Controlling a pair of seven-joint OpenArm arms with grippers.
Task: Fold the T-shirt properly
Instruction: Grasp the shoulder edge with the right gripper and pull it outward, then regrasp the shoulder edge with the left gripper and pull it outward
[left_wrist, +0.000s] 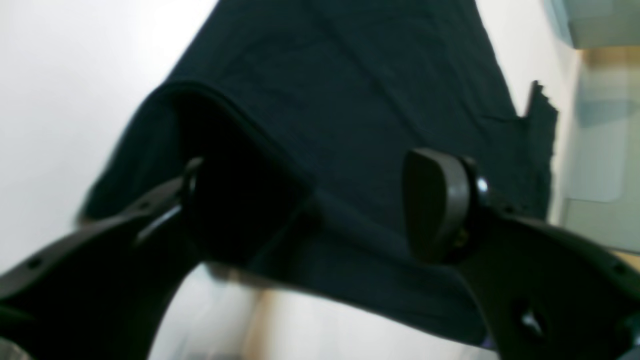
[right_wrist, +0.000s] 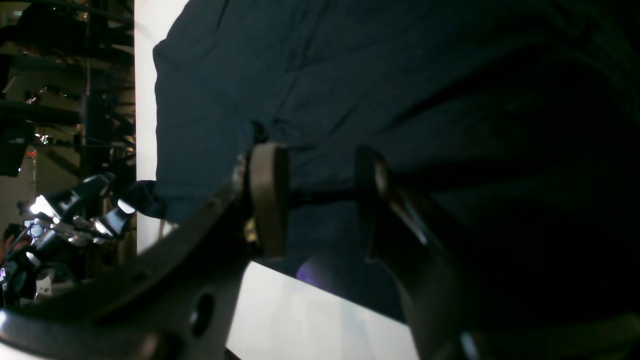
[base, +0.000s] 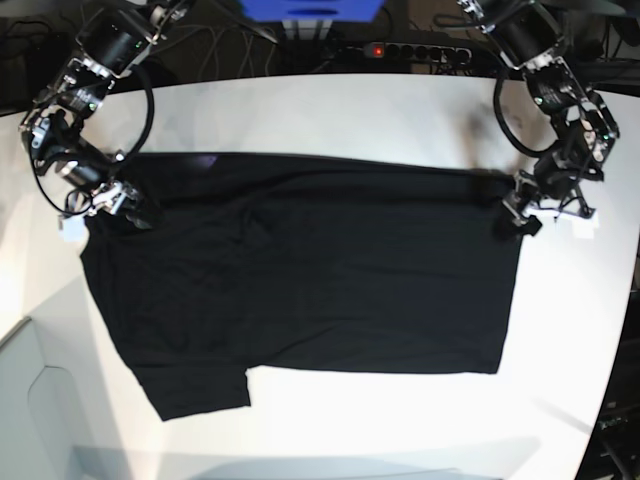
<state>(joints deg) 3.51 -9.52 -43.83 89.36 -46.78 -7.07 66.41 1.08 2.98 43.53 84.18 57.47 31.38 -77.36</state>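
Note:
The black T-shirt (base: 300, 270) lies spread flat on the white table (base: 330, 110), with one sleeve (base: 200, 385) sticking out at the front left. My left gripper (base: 520, 215) is at the shirt's right upper corner. In the left wrist view the left gripper (left_wrist: 325, 210) has its jaws wide apart, and a fold of the shirt (left_wrist: 350, 90) rises against one finger. My right gripper (base: 125, 205) is at the shirt's left upper corner. In the right wrist view the right gripper (right_wrist: 322, 200) has its jaws apart just over the shirt (right_wrist: 350, 75) edge.
A power strip (base: 420, 48) and a blue box (base: 310, 10) sit behind the table's far edge. A grey panel (base: 40, 400) is at the front left. The table edge runs well away from both grippers, and bare tabletop (base: 400, 420) shows in front of the shirt.

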